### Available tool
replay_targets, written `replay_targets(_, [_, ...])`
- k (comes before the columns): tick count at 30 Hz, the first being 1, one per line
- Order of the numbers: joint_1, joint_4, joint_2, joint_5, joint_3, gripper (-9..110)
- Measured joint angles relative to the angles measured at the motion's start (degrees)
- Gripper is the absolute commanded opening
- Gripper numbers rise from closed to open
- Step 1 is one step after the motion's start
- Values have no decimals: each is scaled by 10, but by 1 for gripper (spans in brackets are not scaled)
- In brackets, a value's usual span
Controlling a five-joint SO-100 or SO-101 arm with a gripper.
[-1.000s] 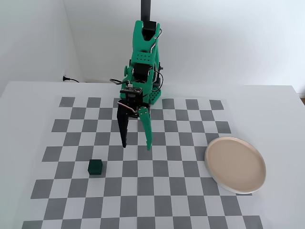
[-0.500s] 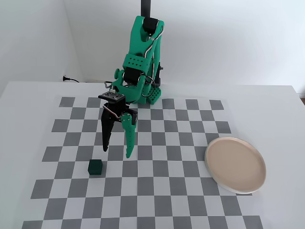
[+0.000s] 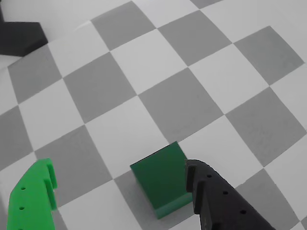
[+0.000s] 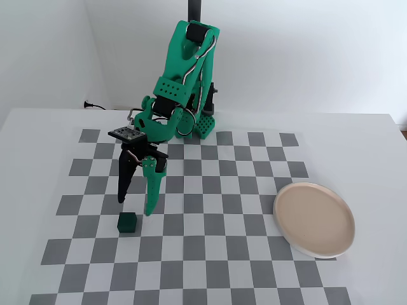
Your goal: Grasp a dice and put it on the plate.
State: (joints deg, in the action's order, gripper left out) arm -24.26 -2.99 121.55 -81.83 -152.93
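Observation:
The dice (image 4: 127,222) is a small dark green cube resting on the checkered mat at the left of the fixed view. My gripper (image 4: 135,206) hangs open just above and behind it, its black finger (image 4: 124,181) left and its green finger (image 4: 151,186) right in that view. In the wrist view the dice (image 3: 162,178) sits low in the frame, right beside the black finger (image 3: 216,201), with the green finger (image 3: 33,199) far off to the left; nothing is held by the gripper (image 3: 120,179). The beige plate (image 4: 314,219) lies at the right of the mat in the fixed view.
The arm's base (image 4: 194,124) stands at the back edge of the checkered mat (image 4: 210,254). A black cable plug (image 4: 89,105) lies on the white table at the back left in the fixed view. A dark object (image 3: 19,36) shows in the wrist view's top left corner.
The arm has swung left in the fixed view across the mat, bringing the open gripper from mid-mat to just over the dice. Dice and plate have not moved.

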Motion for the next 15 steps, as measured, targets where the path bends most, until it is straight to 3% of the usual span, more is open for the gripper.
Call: replay_targets(15, [-21, 62, -112, -21, 24, 26])
